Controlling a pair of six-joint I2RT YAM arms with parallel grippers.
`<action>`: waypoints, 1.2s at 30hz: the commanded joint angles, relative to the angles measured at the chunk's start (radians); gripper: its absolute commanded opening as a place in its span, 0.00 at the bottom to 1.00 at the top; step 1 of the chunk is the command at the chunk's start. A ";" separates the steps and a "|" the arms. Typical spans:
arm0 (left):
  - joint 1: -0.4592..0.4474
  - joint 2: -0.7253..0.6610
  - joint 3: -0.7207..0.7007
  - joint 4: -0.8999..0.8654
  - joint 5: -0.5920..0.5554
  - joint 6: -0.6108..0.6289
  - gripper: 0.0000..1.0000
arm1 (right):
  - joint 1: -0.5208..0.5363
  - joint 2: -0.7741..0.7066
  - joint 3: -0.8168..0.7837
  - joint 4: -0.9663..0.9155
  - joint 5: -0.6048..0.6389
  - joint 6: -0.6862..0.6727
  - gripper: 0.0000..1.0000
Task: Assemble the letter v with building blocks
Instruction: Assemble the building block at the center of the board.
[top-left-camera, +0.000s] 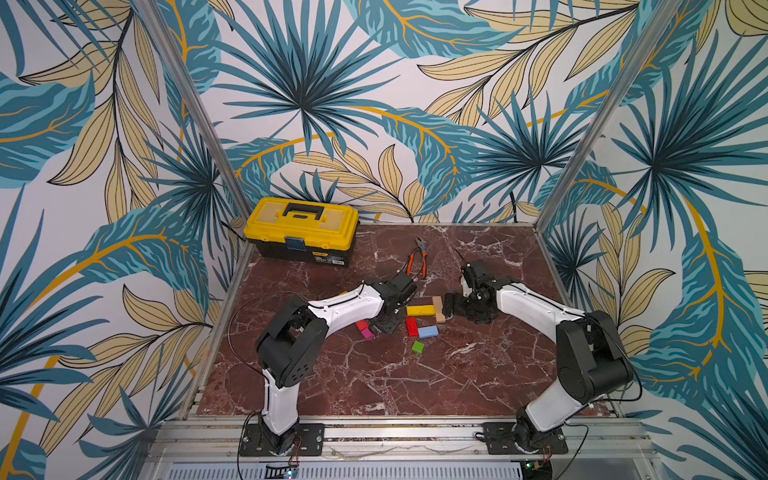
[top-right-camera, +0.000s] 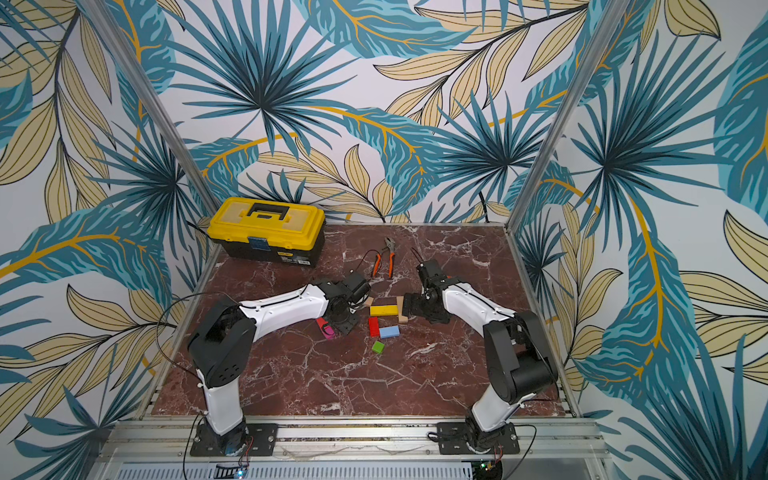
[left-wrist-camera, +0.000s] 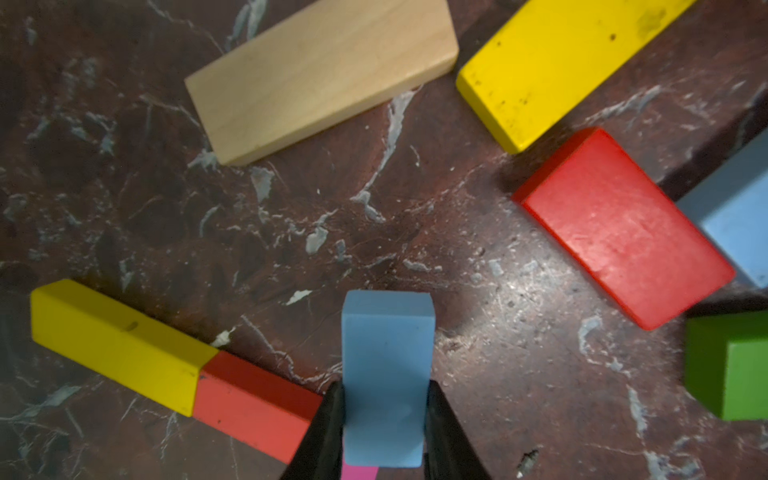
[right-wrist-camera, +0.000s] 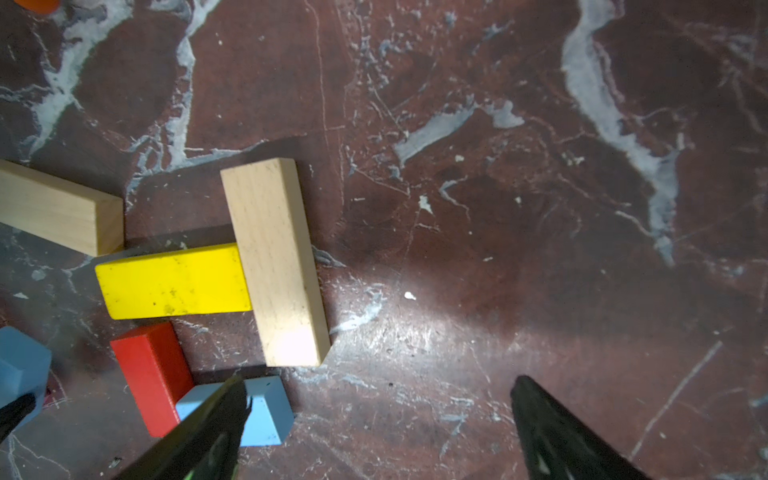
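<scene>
Light-blue block (left-wrist-camera: 386, 374) clamped in left pincer (left-wrist-camera: 382, 390), next to magenta cube (left-wrist-camera: 359, 472); right pincer (right-wrist-camera: 380, 380) wide open, empty. Risk: clumsy set-down knocks cube, shifting red block (left-wrist-camera: 253, 411) beside it.

- A robot lab cell: the left arm (top-left-camera: 345, 309) and right arm (top-left-camera: 536, 307) are bolted to an aluminium rail (top-left-camera: 399, 434) along the near edge of the marble-patterned table (top-left-camera: 374, 374).
- Aluminium posts (top-left-camera: 194, 104) frame leaf-print wall panels (top-left-camera: 299, 104) — a staged enclosure.
- A yellow toolbox (top-left-camera: 301, 232) sits at the far left corner, with pliers (top-left-camera: 417, 262) near it — workshop gear.
</scene>
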 joint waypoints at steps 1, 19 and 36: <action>0.008 0.014 0.013 -0.005 -0.019 0.020 0.26 | -0.003 0.011 0.006 -0.006 -0.004 -0.012 1.00; 0.024 0.055 0.005 -0.004 -0.010 0.020 0.29 | -0.003 0.002 -0.002 -0.004 0.001 -0.014 1.00; 0.031 0.062 -0.002 -0.007 0.001 0.020 0.34 | -0.003 0.001 0.001 -0.010 0.004 -0.016 0.99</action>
